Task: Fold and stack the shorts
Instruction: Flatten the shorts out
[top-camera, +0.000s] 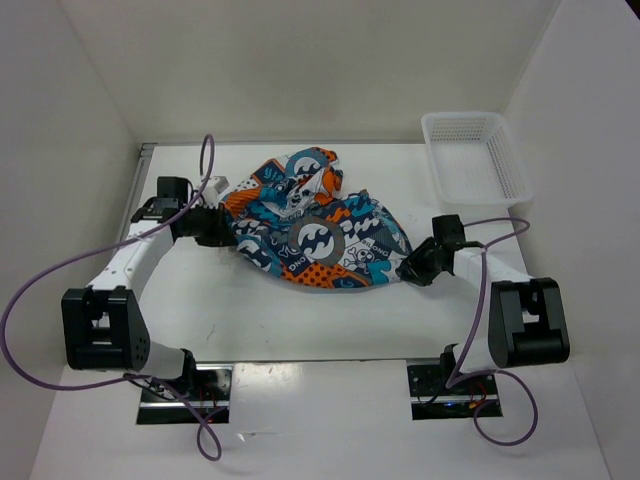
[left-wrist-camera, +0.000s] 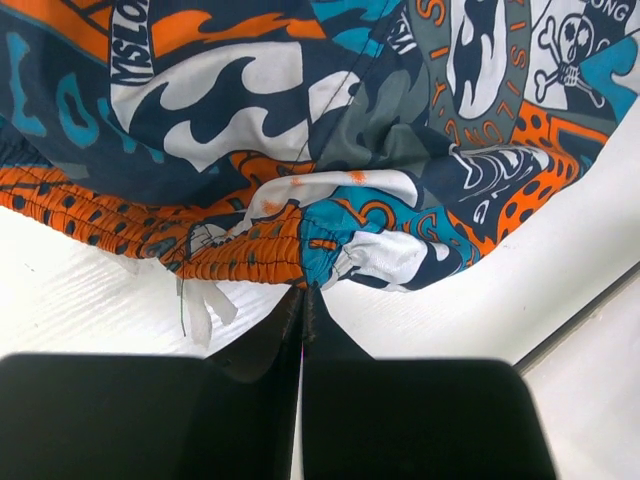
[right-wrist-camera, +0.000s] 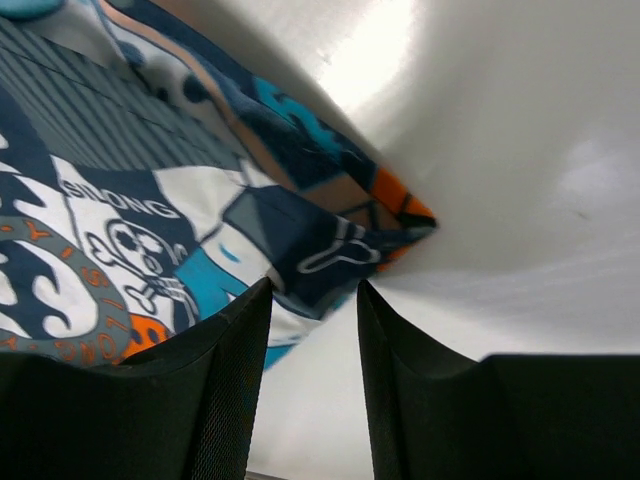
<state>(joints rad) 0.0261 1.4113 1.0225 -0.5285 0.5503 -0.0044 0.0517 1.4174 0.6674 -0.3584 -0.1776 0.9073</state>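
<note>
The patchwork-print shorts (top-camera: 315, 225) lie crumpled in the middle of the white table. My left gripper (top-camera: 222, 228) is at their left edge. In the left wrist view it (left-wrist-camera: 305, 292) is shut on the orange and teal elastic waistband (left-wrist-camera: 290, 245), with a white label hanging beside it. My right gripper (top-camera: 410, 268) is at the shorts' right corner. In the right wrist view it (right-wrist-camera: 312, 288) is open, its fingers (right-wrist-camera: 240, 330) either side of the cloth's corner (right-wrist-camera: 330, 250), not closed on it.
A white plastic mesh basket (top-camera: 475, 155) stands at the back right of the table. White walls close in the left, back and right sides. Purple cables loop from both arms near the table's front.
</note>
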